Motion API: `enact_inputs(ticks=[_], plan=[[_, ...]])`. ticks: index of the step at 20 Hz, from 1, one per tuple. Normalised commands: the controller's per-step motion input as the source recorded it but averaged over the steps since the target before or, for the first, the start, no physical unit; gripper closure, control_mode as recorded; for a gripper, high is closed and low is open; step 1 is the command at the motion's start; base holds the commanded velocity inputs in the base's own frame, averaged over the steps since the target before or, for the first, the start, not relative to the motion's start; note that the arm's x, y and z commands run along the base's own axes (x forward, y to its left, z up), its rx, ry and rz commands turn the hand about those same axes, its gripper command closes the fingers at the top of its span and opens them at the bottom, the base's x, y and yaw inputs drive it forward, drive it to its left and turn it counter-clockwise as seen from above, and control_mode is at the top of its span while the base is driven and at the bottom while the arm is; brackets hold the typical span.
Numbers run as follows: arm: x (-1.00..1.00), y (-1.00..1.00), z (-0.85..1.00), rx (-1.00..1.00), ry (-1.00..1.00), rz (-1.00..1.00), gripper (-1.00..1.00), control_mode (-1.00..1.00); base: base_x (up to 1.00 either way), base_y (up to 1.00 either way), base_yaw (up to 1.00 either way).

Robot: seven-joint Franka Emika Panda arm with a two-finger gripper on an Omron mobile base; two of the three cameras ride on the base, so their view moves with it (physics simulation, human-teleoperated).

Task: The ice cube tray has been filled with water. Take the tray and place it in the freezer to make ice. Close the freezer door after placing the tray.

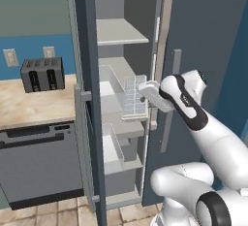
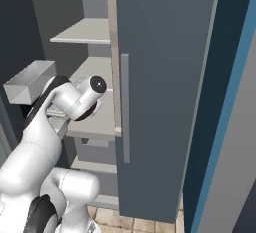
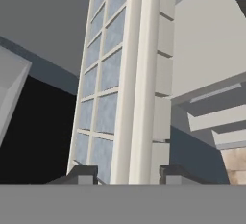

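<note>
The ice cube tray [image 1: 134, 98], a pale grid of square cells, hangs tilted in front of the open freezer [image 1: 123, 36], not yet over its middle shelf [image 1: 130, 127]. My gripper [image 1: 147, 92] is shut on the tray's near end. In the hand view the tray [image 3: 129, 88] runs away from me between the two fingertips [image 3: 82, 173], and the water [image 3: 108, 69] shows as a bluish sheen in its cells. The freezer door [image 1: 90, 99] stands wide open on the left, seen edge-on. The tray does not yet touch the shelf.
Clear bins [image 1: 109, 77] line the freezer's left side, one bin [image 2: 29, 82] close to my wrist. The plain fridge door [image 1: 208, 31] with its bar handle [image 1: 175, 74] is shut on the right. A black toaster [image 1: 42, 74] sits on the counter above the dishwasher [image 1: 41, 162].
</note>
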Motion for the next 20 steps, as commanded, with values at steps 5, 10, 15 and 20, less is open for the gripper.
enact_inputs(ticks=[5,10,15,20], plan=[[0.36,0.02,0.04,0.00,0.00,-0.03,1.00,-1.00,0.00,0.00,0.00],[0.34,0.04,0.02,0.00,0.00,-0.03,1.00,-1.00,0.00,0.00,0.00],[0.25,0.13,0.02,0.00,0.00,-0.04,1.00,-1.00,0.00,0.00,0.00],[0.09,0.14,0.02,0.00,0.00,-0.06,1.00,-1.00,0.00,0.00,0.00]])
